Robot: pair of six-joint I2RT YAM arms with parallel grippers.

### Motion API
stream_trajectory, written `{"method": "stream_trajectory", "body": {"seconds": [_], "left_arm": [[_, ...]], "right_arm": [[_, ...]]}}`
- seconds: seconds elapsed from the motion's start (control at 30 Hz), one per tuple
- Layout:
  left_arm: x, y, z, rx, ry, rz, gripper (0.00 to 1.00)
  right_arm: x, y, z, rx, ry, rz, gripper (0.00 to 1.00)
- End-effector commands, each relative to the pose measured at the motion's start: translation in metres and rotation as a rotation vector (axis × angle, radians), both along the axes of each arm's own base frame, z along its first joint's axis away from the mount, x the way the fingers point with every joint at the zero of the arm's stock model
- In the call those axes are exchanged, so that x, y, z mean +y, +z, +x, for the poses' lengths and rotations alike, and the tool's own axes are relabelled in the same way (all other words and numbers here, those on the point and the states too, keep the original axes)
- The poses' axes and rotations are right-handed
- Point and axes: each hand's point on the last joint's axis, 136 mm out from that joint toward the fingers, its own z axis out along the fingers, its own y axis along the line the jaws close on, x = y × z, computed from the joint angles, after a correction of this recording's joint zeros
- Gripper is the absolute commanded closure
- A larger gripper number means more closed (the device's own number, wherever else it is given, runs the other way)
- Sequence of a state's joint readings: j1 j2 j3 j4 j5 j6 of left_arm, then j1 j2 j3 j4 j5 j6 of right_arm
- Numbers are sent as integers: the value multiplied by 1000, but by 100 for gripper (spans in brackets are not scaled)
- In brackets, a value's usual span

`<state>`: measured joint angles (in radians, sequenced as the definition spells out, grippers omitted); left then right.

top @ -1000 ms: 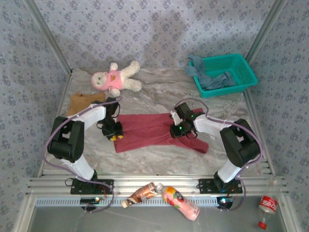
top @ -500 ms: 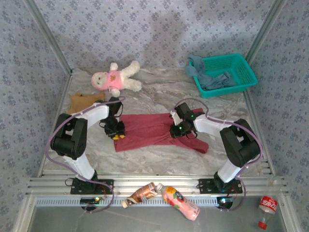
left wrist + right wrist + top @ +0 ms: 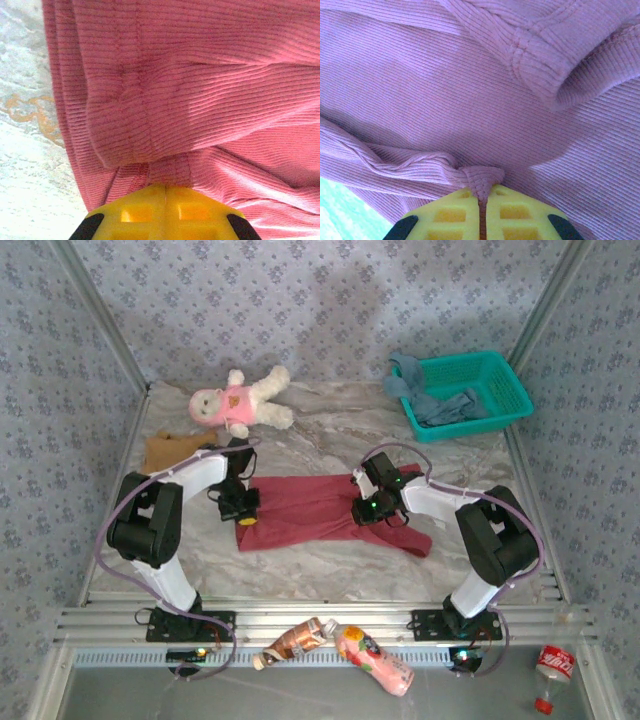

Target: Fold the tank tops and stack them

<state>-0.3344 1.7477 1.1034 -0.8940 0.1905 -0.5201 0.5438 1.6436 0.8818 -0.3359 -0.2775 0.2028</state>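
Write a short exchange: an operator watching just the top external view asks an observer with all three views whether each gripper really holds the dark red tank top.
Operator: Has the left gripper caught the dark red tank top?
Observer: Yes. The left wrist view has its yellow fingers shut, with a fold of the cloth pinched at their tips.
Operator: And the right gripper?
Observer: Shut too. The right wrist view has a bunched ridge of the cloth squeezed between its fingers.

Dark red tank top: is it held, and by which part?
Both hold the dark red tank top: left gripper its left edge; right gripper bunched cloth toward its right end.
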Motion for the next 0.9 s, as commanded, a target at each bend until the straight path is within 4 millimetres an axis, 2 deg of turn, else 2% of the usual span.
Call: {"method": "stream_trajectory", "body": {"seconds": [0.0,0.07,0.33,0.6,0.7,0.87], "left_arm": [[3,20,-13,14,-9,9,100],[4,29,-23,19,-1,3,100],[5,62,-84,76,86,-72,100],[12,70,-128,97,167,-89,100],[16,73,-137,78,201,-94,100],[15,64,-147,90,230,-113,100]], "right_arm": [[4,13,1,-6,-6,27,91],[4,17,0,-16,-4,34,91],[5,29,-11,-43,9,74,91],[4,41,-32,-81,26,106,92],[-1,44,-38,-100,17,111,92],[-2,43,-49,-99,26,113,92]]}}
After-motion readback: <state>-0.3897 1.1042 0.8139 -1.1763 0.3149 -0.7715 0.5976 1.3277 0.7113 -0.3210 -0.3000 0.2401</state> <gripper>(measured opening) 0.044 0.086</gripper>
